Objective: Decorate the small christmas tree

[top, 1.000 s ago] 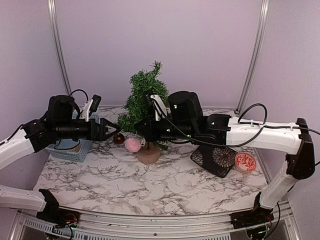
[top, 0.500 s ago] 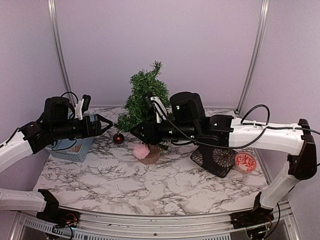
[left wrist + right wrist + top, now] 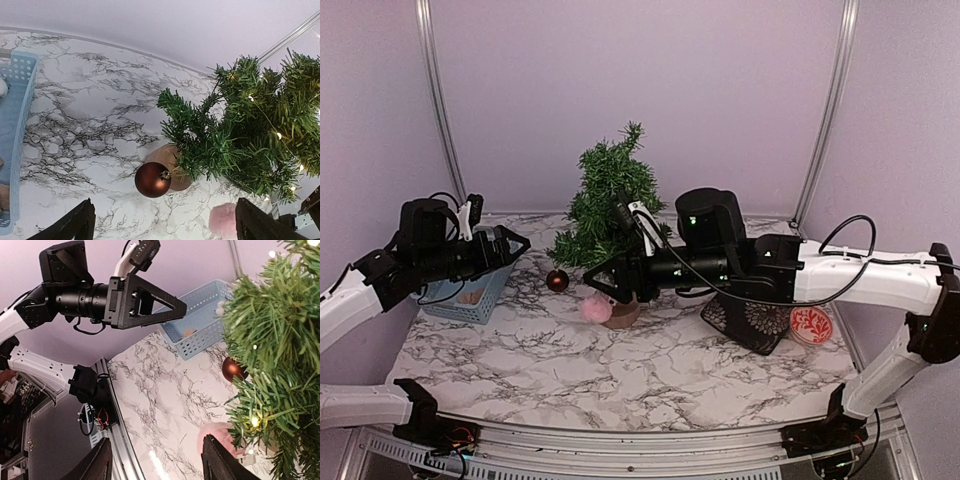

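Table: the marble table [image 3: 620, 380] fills the lower half of the overhead view.
Right side: a black patterned pad [image 3: 750, 318] lies at lower right of centre. A red-and-white round disc [image 3: 810, 324] sits just beside it, further right.
Right gripper: my right gripper [image 3: 595, 284] reaches in from the right to mid-frame. Its jaws stand apart with nothing between them.
Pom-pom: a pink pom-pom [image 3: 597, 309] sits just below my right fingertips, against the stump. I cannot tell whether it hangs from a branch or rests on the marble.
Stump: the tan wooden stump [image 3: 167, 157] stands on the table at centre, partly hidden by my right arm in the overhead view.
Bauble: a dark red bauble [image 3: 557, 280] hangs from a low branch on the tree's left side.
Left gripper: my left gripper [image 3: 520, 248] hovers at middle left with its jaws spread wide and empty. It points toward the tree but is well apart from it.
Basket: the blue basket [image 3: 470, 295] sits under my left arm at far left.
Tree: the small christmas tree [image 3: 610, 195] stands upright at centre, near the back wall, with small lights glowing among its branches.
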You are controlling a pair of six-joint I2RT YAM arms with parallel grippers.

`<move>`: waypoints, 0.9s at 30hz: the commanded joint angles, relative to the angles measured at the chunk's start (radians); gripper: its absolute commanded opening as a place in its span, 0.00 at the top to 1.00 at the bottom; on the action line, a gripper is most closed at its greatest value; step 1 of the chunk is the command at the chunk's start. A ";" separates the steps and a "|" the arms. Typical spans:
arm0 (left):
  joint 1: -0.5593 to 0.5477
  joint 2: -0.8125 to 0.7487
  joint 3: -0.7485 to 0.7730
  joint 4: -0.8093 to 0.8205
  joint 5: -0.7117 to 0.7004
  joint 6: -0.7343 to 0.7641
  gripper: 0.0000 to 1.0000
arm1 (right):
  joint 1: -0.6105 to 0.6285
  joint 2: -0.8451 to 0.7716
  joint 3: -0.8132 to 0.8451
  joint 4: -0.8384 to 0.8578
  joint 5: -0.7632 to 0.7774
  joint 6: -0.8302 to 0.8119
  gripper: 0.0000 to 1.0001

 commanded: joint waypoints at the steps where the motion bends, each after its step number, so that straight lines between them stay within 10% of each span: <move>1: 0.011 -0.010 -0.020 0.016 -0.025 -0.033 0.01 | 0.005 -0.042 -0.004 0.008 -0.098 -0.032 0.41; 11: 0.012 -0.010 -0.099 0.001 -0.087 -0.169 0.01 | -0.079 -0.230 -0.149 0.041 -0.102 0.039 0.42; 22: 0.010 -0.012 -0.273 0.111 0.013 -0.288 0.02 | -0.450 -0.344 -0.344 -0.005 -0.114 0.209 0.49; 27: 0.011 -0.043 -0.468 0.360 0.074 -0.456 0.23 | -0.562 -0.284 -0.392 -0.007 -0.139 0.231 0.51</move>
